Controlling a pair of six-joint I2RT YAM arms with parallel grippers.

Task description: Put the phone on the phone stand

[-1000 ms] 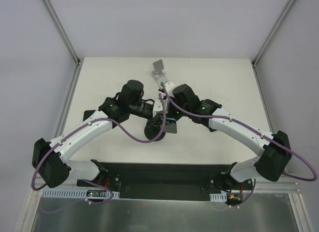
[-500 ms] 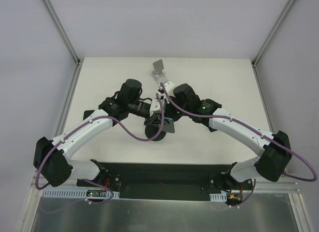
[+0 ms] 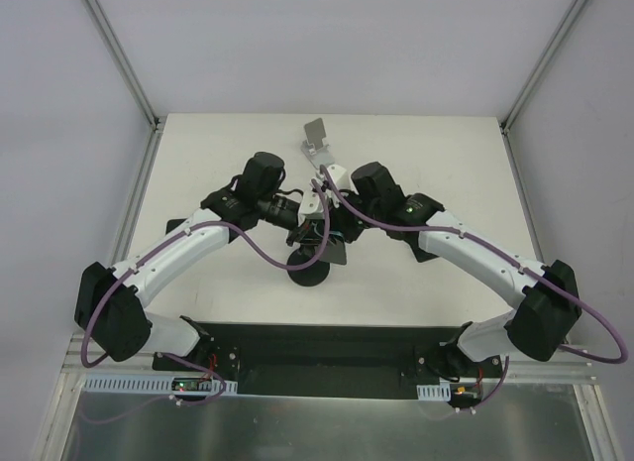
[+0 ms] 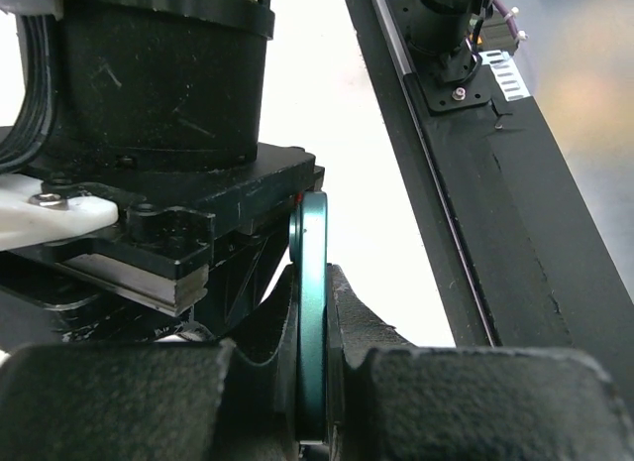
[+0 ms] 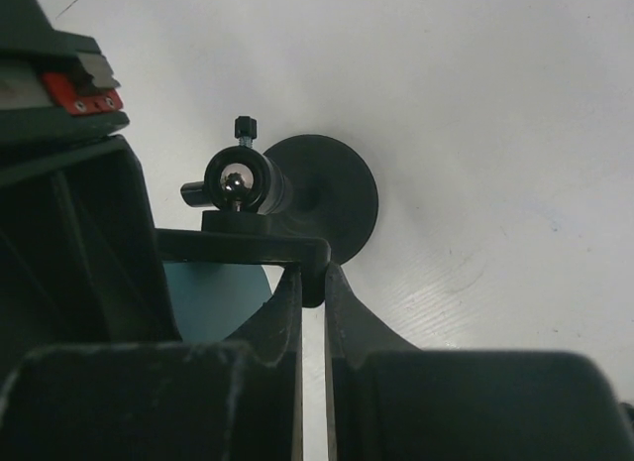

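Observation:
The teal phone (image 4: 312, 302) is seen edge-on in the left wrist view, pinched upright between my left gripper's (image 4: 313, 283) jaws. It also shows as a teal patch in the right wrist view (image 5: 213, 297). The phone stand is black, with a round base (image 5: 332, 198), a ball joint (image 5: 238, 183) and a flat holder bar (image 5: 248, 248). My right gripper (image 5: 314, 283) is shut on the end of that bar. In the top view both grippers meet at the table's middle, just above the stand's base (image 3: 307, 267).
A small silver stand (image 3: 316, 139) sits at the table's far middle. A flat black piece (image 3: 178, 228) lies under the left arm at the left. A black rail (image 4: 495, 183) runs along the near edge.
Both grippers have stayed about where they were. The left gripper still holds the phone. More of the stand's round base now shows below them.

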